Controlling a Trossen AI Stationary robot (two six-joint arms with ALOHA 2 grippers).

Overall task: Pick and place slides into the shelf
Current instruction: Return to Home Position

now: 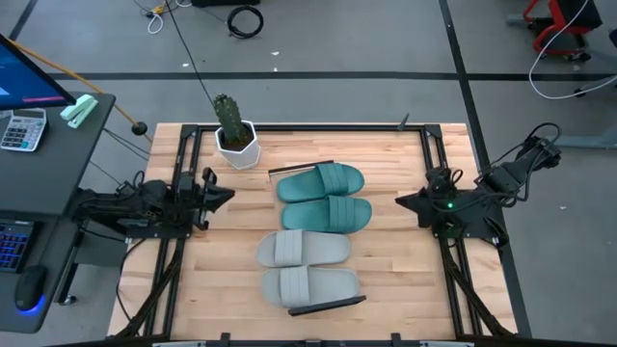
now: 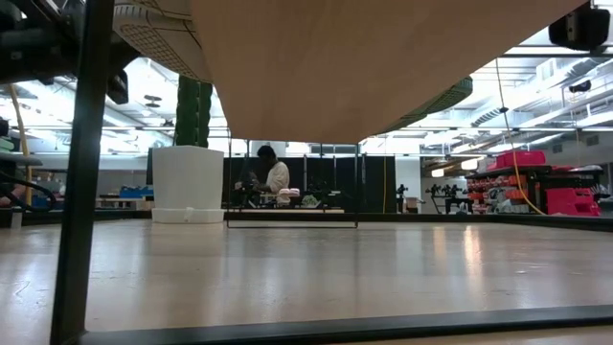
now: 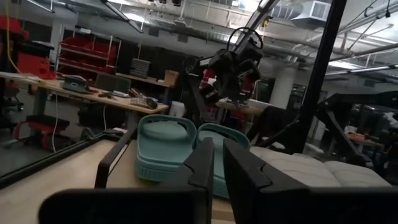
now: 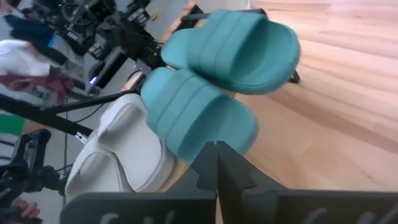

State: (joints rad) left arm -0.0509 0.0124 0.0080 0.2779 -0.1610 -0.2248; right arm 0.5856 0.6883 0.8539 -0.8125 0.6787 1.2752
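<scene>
All 4 slides [image 1: 326,213] lie in a row on the shelf [image 1: 328,306], mid-bench [image 1: 405,280]. Left gripper [image 1: 220,196] and right gripper [image 1: 405,202] wait at either side, closed and empty. The slides look light, soft and grippy; the ribbed strap seems the best hold.

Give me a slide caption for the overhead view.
Teal slides and grey slides fill the shelf; left arm and right arm wait either side.

Around your table [image 1: 395,260] lies a grey floor [image 1: 337,39] crossed by dark tape lines, with a black desk [image 1: 67,164] holding a calculator [image 1: 21,128] beside it. Far beyond, a person [image 2: 277,175] is at a bench under a bright ceiling [image 2: 565,105].
</scene>
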